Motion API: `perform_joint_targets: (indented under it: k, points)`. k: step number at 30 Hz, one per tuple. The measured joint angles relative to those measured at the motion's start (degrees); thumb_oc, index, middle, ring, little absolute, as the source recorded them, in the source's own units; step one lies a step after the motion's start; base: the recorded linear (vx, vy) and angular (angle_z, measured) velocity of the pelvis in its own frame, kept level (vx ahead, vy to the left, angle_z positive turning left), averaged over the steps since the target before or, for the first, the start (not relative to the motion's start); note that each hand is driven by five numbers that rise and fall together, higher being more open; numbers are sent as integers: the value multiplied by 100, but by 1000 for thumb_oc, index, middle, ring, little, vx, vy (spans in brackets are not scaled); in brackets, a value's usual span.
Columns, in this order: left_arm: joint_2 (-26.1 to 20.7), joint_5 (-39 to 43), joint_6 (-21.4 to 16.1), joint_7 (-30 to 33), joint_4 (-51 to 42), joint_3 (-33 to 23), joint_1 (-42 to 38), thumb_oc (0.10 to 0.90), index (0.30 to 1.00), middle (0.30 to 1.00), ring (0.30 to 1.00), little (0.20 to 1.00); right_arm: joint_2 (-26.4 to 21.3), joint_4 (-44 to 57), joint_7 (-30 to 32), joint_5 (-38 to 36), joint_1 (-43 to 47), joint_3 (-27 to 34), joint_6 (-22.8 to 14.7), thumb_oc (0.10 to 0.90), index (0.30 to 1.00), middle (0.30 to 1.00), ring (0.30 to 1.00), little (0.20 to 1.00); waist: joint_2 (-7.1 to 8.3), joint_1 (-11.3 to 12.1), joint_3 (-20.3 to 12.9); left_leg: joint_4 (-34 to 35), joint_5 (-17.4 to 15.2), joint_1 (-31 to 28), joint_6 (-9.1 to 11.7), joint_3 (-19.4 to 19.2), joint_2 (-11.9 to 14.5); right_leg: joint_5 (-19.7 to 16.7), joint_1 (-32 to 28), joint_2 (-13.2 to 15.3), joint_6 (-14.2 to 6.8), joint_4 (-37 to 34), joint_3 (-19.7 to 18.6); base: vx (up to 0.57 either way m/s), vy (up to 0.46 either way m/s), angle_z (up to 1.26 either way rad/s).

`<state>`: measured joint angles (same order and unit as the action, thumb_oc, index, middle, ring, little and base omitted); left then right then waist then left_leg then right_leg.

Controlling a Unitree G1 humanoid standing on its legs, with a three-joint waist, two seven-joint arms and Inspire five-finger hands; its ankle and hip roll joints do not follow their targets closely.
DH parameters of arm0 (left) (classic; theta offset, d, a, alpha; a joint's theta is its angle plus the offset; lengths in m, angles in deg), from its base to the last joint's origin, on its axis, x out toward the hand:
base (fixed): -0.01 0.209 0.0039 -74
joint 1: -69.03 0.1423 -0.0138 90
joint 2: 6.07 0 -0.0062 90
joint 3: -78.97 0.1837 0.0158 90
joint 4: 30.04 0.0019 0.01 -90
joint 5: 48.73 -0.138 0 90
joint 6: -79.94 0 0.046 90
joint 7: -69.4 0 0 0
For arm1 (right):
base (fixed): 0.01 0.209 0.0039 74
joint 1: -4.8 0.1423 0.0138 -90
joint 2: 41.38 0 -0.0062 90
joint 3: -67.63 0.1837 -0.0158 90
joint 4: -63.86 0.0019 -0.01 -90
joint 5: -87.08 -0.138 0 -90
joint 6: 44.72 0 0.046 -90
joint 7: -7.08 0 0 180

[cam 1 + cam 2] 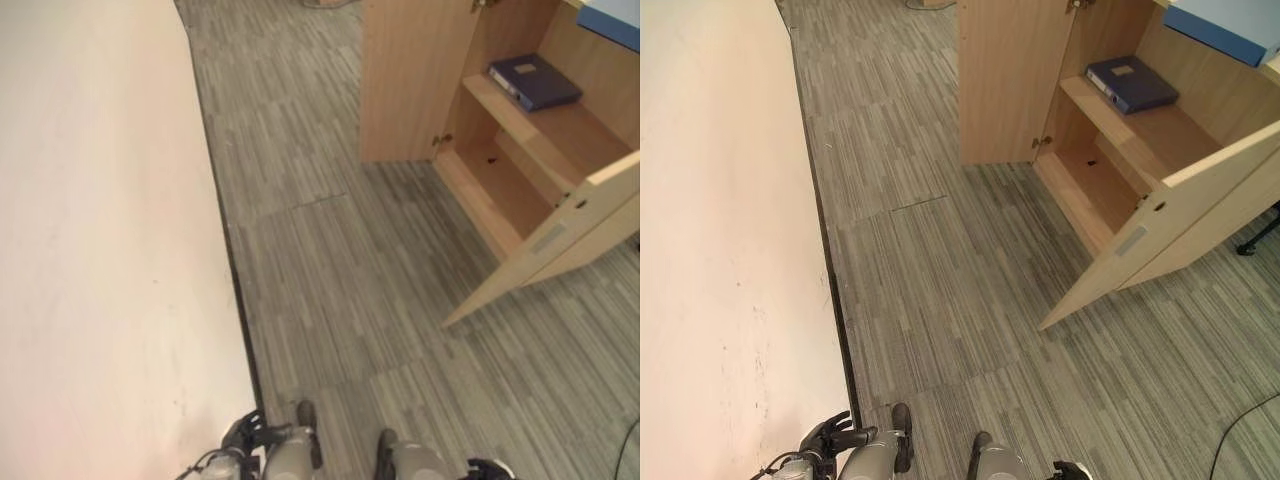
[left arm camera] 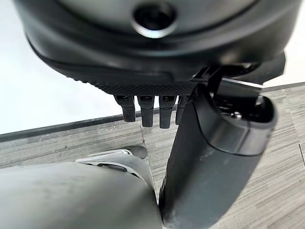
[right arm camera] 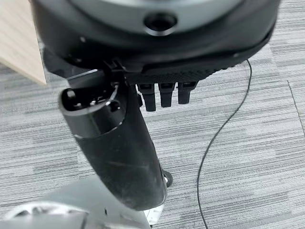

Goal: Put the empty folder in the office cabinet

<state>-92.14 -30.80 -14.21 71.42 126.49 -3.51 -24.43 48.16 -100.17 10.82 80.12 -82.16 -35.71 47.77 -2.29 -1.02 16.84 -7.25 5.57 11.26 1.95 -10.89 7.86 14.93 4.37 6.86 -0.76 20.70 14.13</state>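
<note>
Robot hand (image 1: 835, 437) empty; folder (image 1: 1132, 83) shelved.

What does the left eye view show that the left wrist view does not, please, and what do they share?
The left eye view alone shows the open cabinet, with a blue folder lying flat on its upper shelf. The left wrist view alone shows the left hand close up, fingers straight, thumb out, holding nothing. Both share the striped grey carpet and the pale wall with its dark skirting.

1. The cabinet (image 1: 480, 130) stands ahead to the right on the floor (image 1: 340, 270), doors open.
2. The folder (image 1: 535, 81) lies flat on its upper shelf (image 1: 545, 125).
3. A wall (image 1: 100, 250) runs along the left.
</note>
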Motion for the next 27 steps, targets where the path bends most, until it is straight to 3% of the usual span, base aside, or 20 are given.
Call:
perform_joint_targets:
  k: [3, 5, 7, 11, 13, 16, 18, 20, 22, 24, 25, 26, 27]
  points:
    - [-40, -9, 5, 21, 44, -32, 1, 800, 900, 900, 900, 900, 105, -8, 1, 7, -14, -60, -16, 800, 900, 900, 900, 900, 193, 68, 28, -28, -144, -193, -185, -291, -305, 23, -106, 334, -179, -85, -175, 218, 171, -24]
    - [-41, -9, -1, 17, 46, -52, 3, 800, 900, 900, 900, 900, 96, -25, 1, 14, -6, -61, -2, 800, 900, 900, 900, 900, 199, 140, 23, -46, -252, -226, -232, -402, -380, -32, -144, 430, -243, -205, -242, 179, 152, -16]
    - [-35, -14, 12, 22, 97, -58, 50, 800, 900, 900, 900, 900, 90, -103, -4, 21, -29, -58, 44, 800, 900, 900, 900, 900, 190, 152, 3, -14, -369, -403, -364, -502, -555, -293, -514, 517, -555, -693, -236, 254, 242, -11]
    - [4, 6, 135, -156, 147, -82, 95, 800, 900, 900, 900, 900, 64, -147, -2, 25, -96, -70, 58, 800, 900, 900, 900, 900, 194, 208, -174, 215, -408, -569, -461, -601, -731, -434, -567, 677, -653, -710, -218, 224, 266, -8]
    - [9, 43, 178, -183, 152, -101, 91, 800, 900, 900, 900, 900, 66, -237, 5, 17, -47, -41, 55, 800, 900, 900, 900, 900, 193, 217, -219, 327, -480, -730, -492, -573, -832, -459, -398, 779, -616, -87, -180, 112, 152, 10]
    - [58, 123, 152, -149, 132, 11, 211, 800, 900, 900, 900, 900, 25, -214, 30, 19, -60, -99, 39, 800, 900, 900, 900, 900, 157, 138, -495, 518, -550, -1053, -618, -422, -950, -480, 148, 1144, -490, 1444, -122, 156, 126, 20]
    - [80, 145, 138, -122, 136, 30, 252, 800, 900, 900, 900, 900, -56, -128, 59, 79, -43, -314, 59, 800, 900, 900, 900, 900, 114, 147, -566, 668, -544, -1151, -737, -374, -971, -368, 425, 1199, -449, 1864, -185, 82, -2, -8]
    - [82, 140, 124, -46, 184, 73, 297, 800, 900, 900, 900, 900, -175, 166, 61, 131, -38, -354, 28, 800, 900, 900, 900, 900, -21, 87, -516, 645, -526, -1108, -734, -370, -863, -224, 572, 980, -460, 1302, -175, 63, -33, -7]
    - [115, 141, 115, -6, 248, 68, 350, 800, 900, 900, 900, 900, -206, 244, 69, 128, -26, -353, 30, 800, 900, 900, 900, 900, -35, 93, -493, 636, -528, -1083, -700, -396, -814, -317, 751, 886, -477, 656, -80, 135, -97, -2]
    - [164, 177, 60, 5, 264, -24, 406, 800, 900, 900, 900, 900, -224, 309, 100, 126, -13, -341, 31, 800, 900, 900, 900, 900, -92, 50, -391, 628, -546, -1087, -652, -341, -706, -781, 849, 723, -485, -155, -40, 84, -88, 10]
    - [161, 190, 8, 14, 264, -73, 419, 800, 900, 900, 900, 900, -234, 426, 117, 128, 9, -341, 30, 800, 900, 900, 900, 900, -158, -13, -328, 633, -511, -1051, -558, -286, -596, -1294, 791, 558, -561, -648, -32, 166, -92, 31]
    - [100, 189, 2, 3, 264, -98, 428, 800, 900, 900, 900, 900, -200, 434, 127, 125, 0, -330, 26, 800, 900, 900, 900, 900, -99, -74, -309, 641, -476, -1055, -448, -194, -602, -1738, 733, 537, -517, -837, 72, 301, -199, 35]
    - [115, 189, 4, 15, 248, -107, 428, 800, 900, 900, 900, 900, -208, 426, 132, 122, -50, -316, 33, 800, 900, 900, 900, 900, -47, -55, -249, 661, -499, -1122, -193, -129, -537, -1722, 698, 495, -355, -804, 153, 325, -239, 31]
